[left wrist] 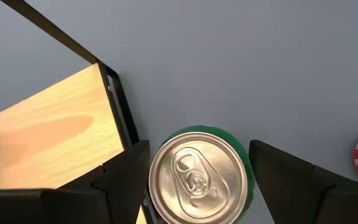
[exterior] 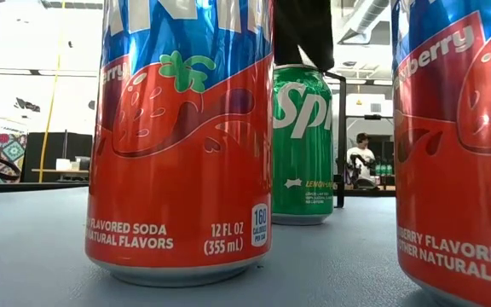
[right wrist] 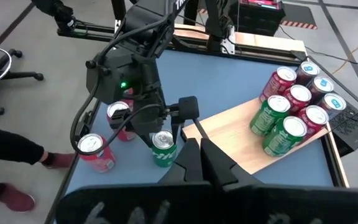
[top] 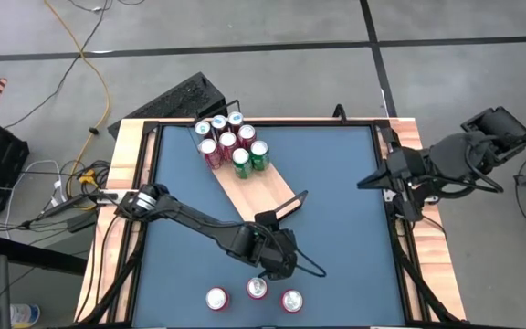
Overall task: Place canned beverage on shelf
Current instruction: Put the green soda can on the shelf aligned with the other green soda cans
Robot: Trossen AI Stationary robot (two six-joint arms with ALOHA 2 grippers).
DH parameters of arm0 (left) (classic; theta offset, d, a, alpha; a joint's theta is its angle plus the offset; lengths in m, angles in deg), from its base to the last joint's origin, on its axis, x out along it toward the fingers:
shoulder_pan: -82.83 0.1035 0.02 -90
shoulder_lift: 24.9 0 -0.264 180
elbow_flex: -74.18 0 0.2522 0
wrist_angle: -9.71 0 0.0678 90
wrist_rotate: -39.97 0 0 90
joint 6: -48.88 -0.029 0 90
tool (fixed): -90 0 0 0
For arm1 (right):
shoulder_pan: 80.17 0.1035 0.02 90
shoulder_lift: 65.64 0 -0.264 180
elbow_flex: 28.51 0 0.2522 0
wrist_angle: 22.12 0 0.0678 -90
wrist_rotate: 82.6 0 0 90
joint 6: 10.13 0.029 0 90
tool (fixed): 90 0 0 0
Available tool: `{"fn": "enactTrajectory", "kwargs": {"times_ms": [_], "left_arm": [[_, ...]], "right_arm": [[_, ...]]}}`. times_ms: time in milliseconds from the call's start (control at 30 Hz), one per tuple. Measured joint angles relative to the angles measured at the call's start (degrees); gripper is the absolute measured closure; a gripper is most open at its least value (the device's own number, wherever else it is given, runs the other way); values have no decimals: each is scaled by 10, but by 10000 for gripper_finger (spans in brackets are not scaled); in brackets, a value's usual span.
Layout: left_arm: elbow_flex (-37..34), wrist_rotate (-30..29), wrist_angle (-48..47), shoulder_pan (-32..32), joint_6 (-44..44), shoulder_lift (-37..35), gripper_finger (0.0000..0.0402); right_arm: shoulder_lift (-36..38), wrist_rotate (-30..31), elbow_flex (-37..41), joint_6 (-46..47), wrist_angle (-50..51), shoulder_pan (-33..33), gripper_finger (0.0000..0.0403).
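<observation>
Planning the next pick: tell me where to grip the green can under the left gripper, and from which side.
Grip the green can across its round side wall just below the rim, coming straight down from above: it stands upright on the mat, and the left gripper already straddles it, fingers open either side, beside the shelf end.

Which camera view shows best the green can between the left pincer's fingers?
The left wrist view: the green can fills it, top up, between the left pincer fingers, beside the shelf. The high view hides it under the arm. The low view shows its side. The right wrist view shows it small.
</observation>
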Motion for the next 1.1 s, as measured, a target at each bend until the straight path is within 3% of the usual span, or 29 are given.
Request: {"fn": "enactTrajectory", "kwargs": {"times_ms": [367,567,700,800,933,1100], "left_arm": [[-29,23,5,0,38,-3,150],[-29,59,1,0,26,-3,225],[-30,50,3,0,29,-3,286],[-30,45,14,-2,18,-5,307],[-15,80,33,-5,-24,-4,291],[8,100,19,-8,-63,-3,224]], "right_arm": [[0,-1,0,-1,0,0,403],[0,-1,0,-1,0,0,403],[0,-2,0,-2,0,0,403],[0,-2,0,-1,0,0,403],[0,-2,0,-1,0,0,403],[0,-2,0,-1,0,0,403]]}}
